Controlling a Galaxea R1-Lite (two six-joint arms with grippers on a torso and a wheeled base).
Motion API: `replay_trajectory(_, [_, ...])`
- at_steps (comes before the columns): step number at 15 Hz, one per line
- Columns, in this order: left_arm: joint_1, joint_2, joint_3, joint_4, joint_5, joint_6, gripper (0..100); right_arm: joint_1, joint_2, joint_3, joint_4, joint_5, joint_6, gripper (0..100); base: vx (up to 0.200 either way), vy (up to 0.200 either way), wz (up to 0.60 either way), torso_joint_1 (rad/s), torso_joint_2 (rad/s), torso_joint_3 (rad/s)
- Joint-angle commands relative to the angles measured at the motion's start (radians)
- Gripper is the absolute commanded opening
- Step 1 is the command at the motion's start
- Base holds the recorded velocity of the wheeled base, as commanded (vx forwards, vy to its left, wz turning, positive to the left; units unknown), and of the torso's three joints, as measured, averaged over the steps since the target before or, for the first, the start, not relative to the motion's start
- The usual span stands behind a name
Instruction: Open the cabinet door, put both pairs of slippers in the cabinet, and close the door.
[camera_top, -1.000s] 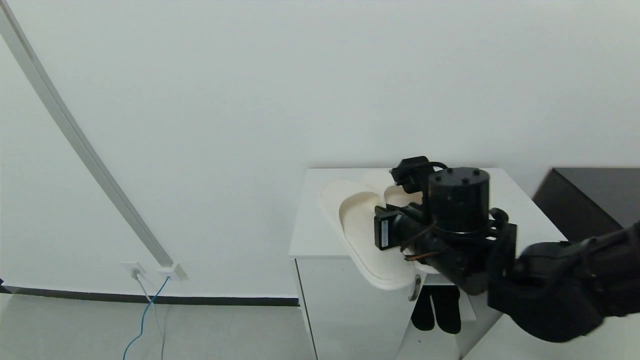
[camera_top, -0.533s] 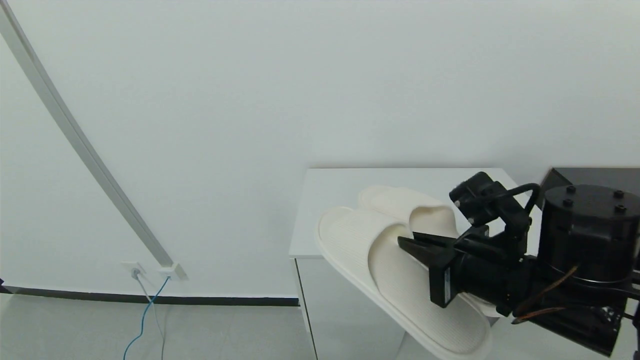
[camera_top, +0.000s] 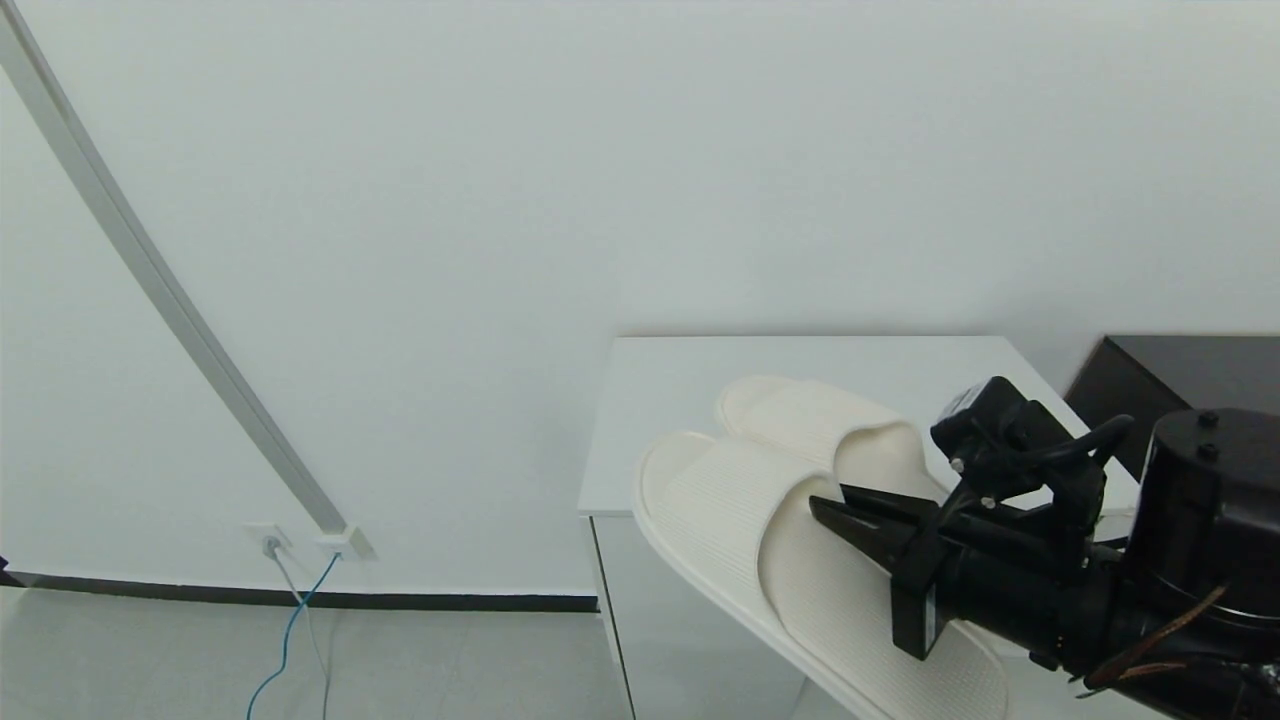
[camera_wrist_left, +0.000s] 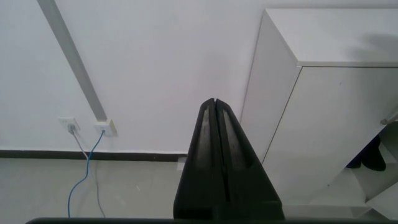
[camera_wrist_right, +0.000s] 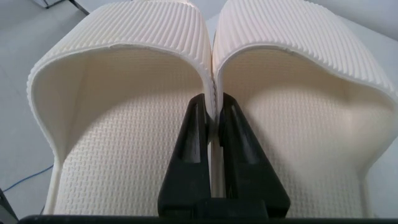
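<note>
Transfer step: right gripper clamps the white slippers by their touching inner edges, tilted at the cabinet's front edge. Left gripper is pressed closed, empty. Next move, by judgement: lower the pair into the cabinet, then release.

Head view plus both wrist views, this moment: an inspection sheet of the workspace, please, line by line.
Surface: white cabinet top, set against the wall.
Job's things: white slippers, the pair held side by side near the cabinet's front edge; dark shape low in the cabinet's open part, perhaps the other pair, too small to tell.
Clutter: nothing seen.
Grippers: right gripper shut on the slippers' two inner edges; left gripper shut, empty.
Cables: blue and white cables run from wall sockets to the floor.
Surroundings: white wall, slanted grey rail, dark furniture right of the cabinet.
</note>
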Motion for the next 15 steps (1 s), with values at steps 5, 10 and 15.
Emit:
replay_trajectory(5, [0.000,0.000,0.000,0.000,0.002,-0.002,0,0.000,0.008,0.003,0.001,0.000,0.000,0,-0.160,0.000,0.00,0.002,0.00,0.002])
replay_trajectory(10, [0.000,0.000,0.000,0.000,0.004,-0.006,0,0.000,0.006,0.012,0.001,0.000,0.000,0,-0.200,0.000,0.00,-0.002,0.00,0.000])
replay_trajectory(15, [0.000,0.000,0.000,0.000,0.004,-0.006,0,0.003,0.006,0.023,0.000,-0.002,0.001,0,0.000,0.000,0.00,0.000,0.00,0.000])
